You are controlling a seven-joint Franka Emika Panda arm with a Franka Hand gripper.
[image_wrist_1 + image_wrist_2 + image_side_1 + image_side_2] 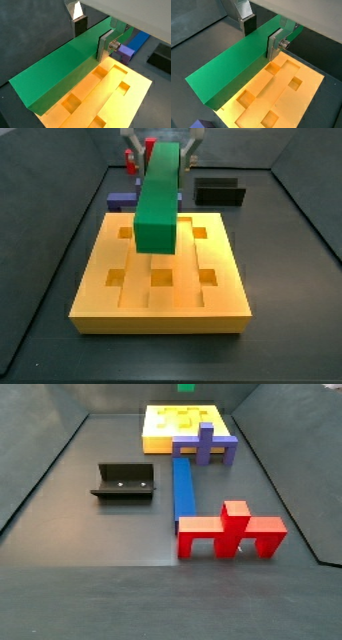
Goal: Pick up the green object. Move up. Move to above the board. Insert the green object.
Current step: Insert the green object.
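The green object is a long green bar, seen in both wrist views. My gripper is shut on it near its middle, with a silver finger flat on its side. The gripper holds the bar in the air over the orange-yellow board, lengthwise along the board's middle. The board's square holes show beneath the bar. In a side view the board lies at the far end, with only a sliver of green at the frame edge and no gripper visible.
A purple block stands just off the board's end beside a blue bar; the purple block also shows in a wrist view. A red cross-shaped piece and the black fixture stand beyond. Dark walls enclose the floor.
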